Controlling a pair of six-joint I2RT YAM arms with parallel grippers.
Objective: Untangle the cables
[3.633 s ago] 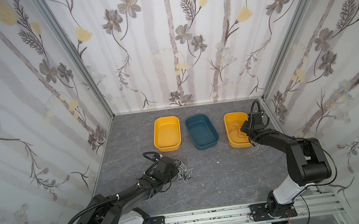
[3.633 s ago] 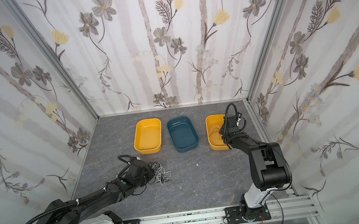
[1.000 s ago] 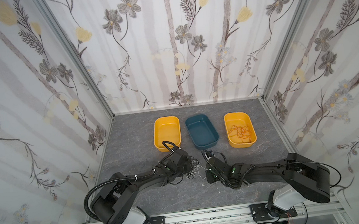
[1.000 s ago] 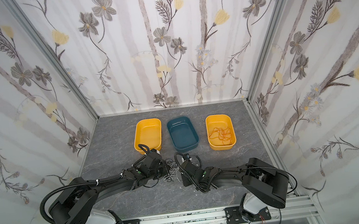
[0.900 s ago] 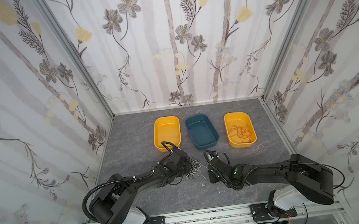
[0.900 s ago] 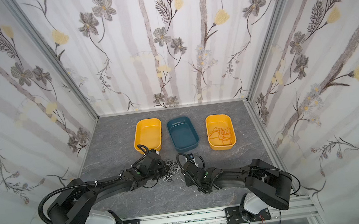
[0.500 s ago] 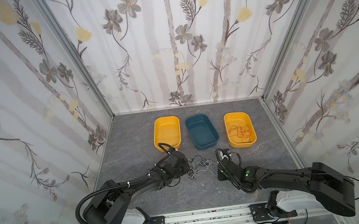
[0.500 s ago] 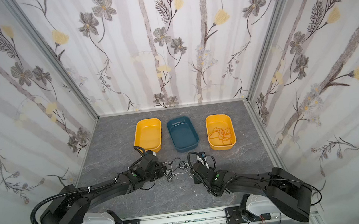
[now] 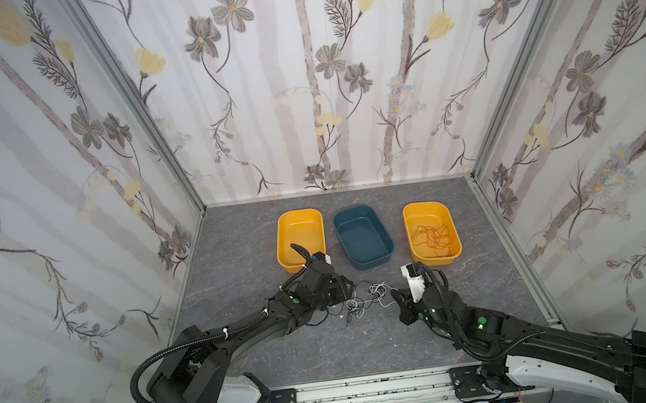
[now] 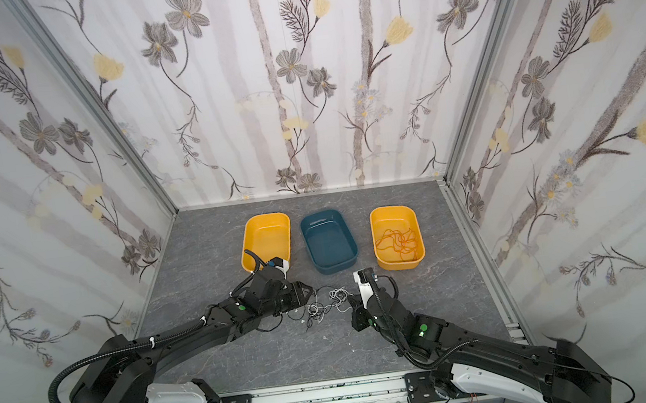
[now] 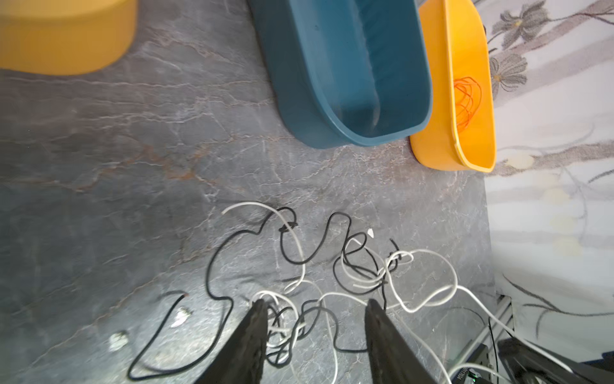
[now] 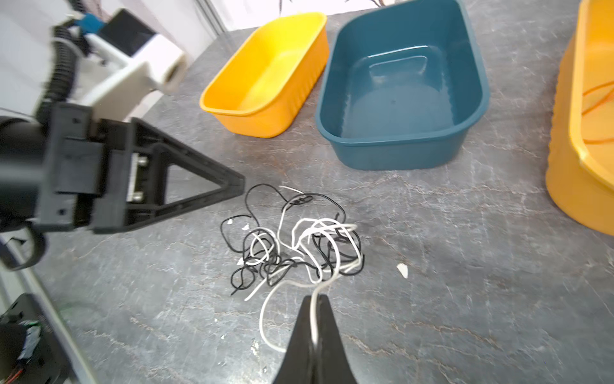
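- Left gripper (image 11: 315,316) has just let go: jaws near shut a sec ago, now parted, nothing pinched. Loops of the tangle of white and black cables (image 11: 332,276) lie btwn its fingers (image 11: 255,335).
- Right gripper (image 12: 314,301) hasn't changed: still clenched tight on a white cable (image 12: 262,316) that runs back into the tangle.
- A sec ago the 2 grippers were almost nose to nose over the tangle. Now they're apart, and it lies spread on the grey table (image 9: 245,262) btwn them in both top views.
- Earlier still, the right arm was over at the right yellow bin (image 9: 439,261); now it's mid-table, nearer the front rail.
- Right wrist view shows the pinch on the white strand plainly; in the top views it's too small to tell.
- Left wrist view shows the gap btwn the left fingers; the top views barely do.
- Bins, in a row behind the tangle and apart from it: left yellow bin (image 9: 298,212) bare, blue bin (image 9: 370,262) bare, right yellow bin holding a loose orange cable (image 9: 434,237).
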